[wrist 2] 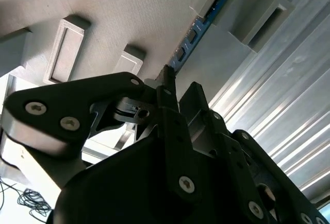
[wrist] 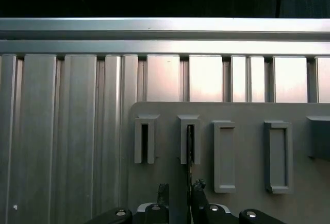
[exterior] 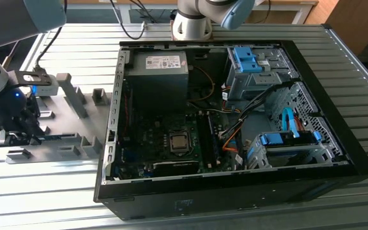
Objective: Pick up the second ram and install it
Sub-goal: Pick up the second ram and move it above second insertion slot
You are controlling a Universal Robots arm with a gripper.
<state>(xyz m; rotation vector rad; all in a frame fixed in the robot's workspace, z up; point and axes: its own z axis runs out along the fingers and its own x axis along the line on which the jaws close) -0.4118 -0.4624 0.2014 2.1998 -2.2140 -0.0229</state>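
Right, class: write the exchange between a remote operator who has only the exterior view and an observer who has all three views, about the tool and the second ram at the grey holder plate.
Operator: I'm on the exterior view. Where exactly does the second ram sit?
Observer: In the first wrist view it stands on edge in the slot of a grey holder block, and its near end lies between the fingers of the tool.
Operator: Is it clamped?
Observer: No. In that same view a gap shows between one finger and the board.
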